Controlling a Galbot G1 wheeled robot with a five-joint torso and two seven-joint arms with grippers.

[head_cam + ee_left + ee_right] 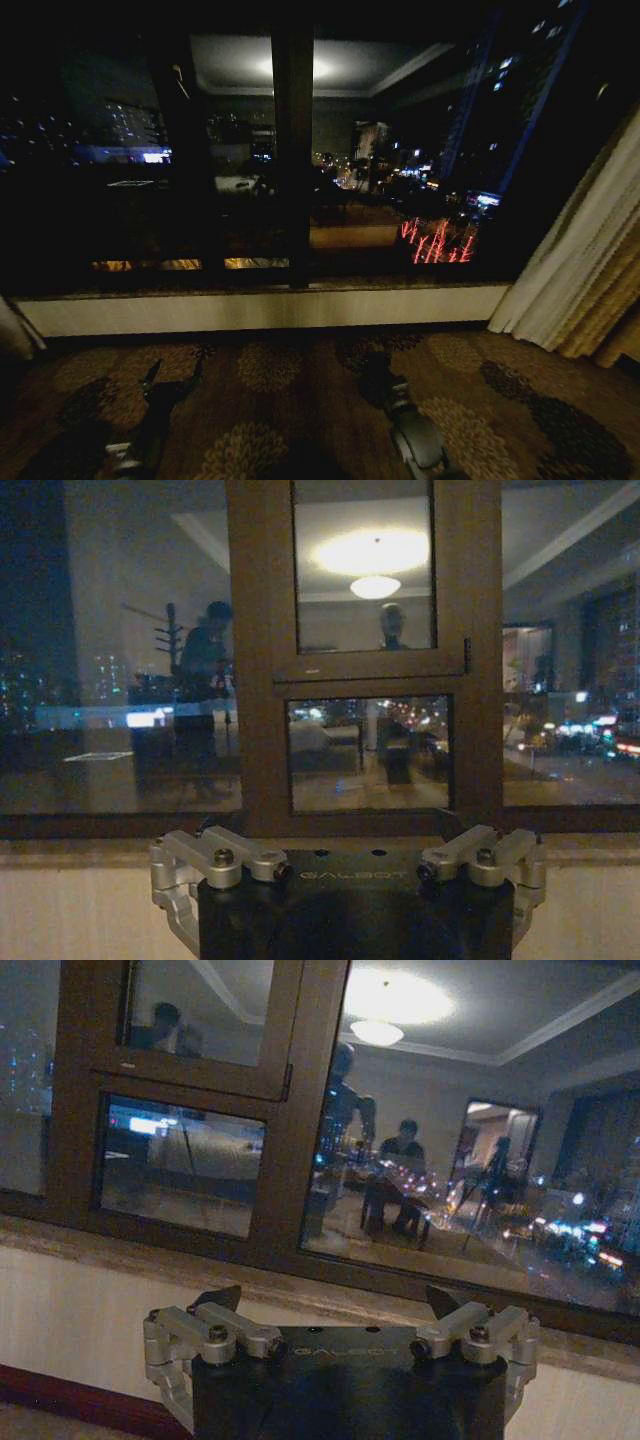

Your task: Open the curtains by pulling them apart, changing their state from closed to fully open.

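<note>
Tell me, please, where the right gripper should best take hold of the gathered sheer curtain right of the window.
Probably its window-side edge, low down, with the right gripper coming from the window's middle: the sheer curtain hangs gathered in vertical folds, and the golden drape crowds its far side.

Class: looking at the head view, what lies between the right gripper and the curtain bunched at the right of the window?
Bare patterned carpet separates the right gripper from the curtain; the head view shows nothing standing there.
</note>
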